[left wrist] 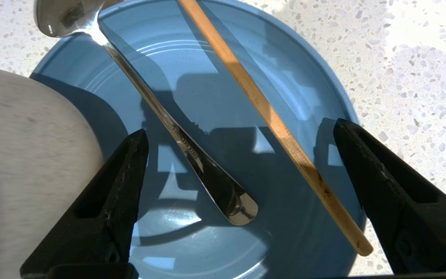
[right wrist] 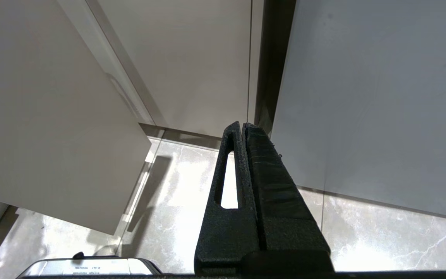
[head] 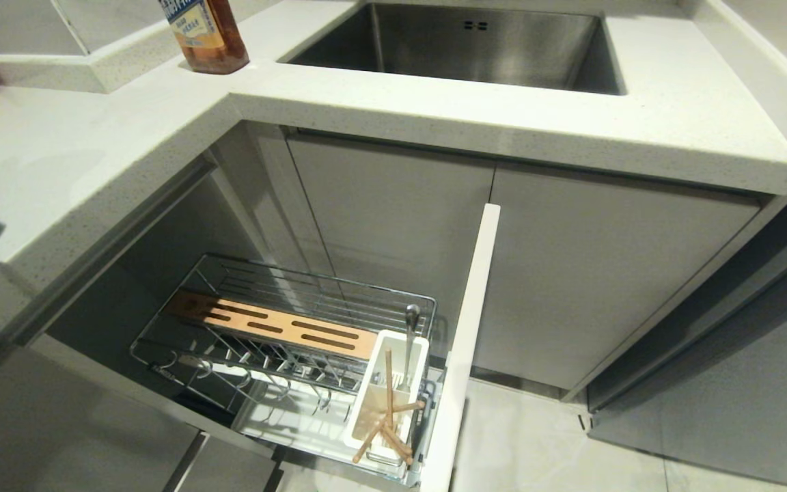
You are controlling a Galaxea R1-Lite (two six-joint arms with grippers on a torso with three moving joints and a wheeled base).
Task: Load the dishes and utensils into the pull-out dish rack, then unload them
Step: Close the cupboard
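With the left end effector [left wrist: 238, 147] spread wide above the blue plate [left wrist: 304, 89] on the counter [left wrist: 412, 77], you risk knocking the loose spoon [left wrist: 192, 155] and chopstick [left wrist: 269, 116] off its rim.

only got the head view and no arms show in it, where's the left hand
observer: the left hand hangs open over a blue plate on the counter, holding nothing
operator: anything on that plate
observer: a spoon and one chopstick lie across it
operator: and the right hand
observer: the right hand is shut and empty, pointing at the floor by the cabinet doors
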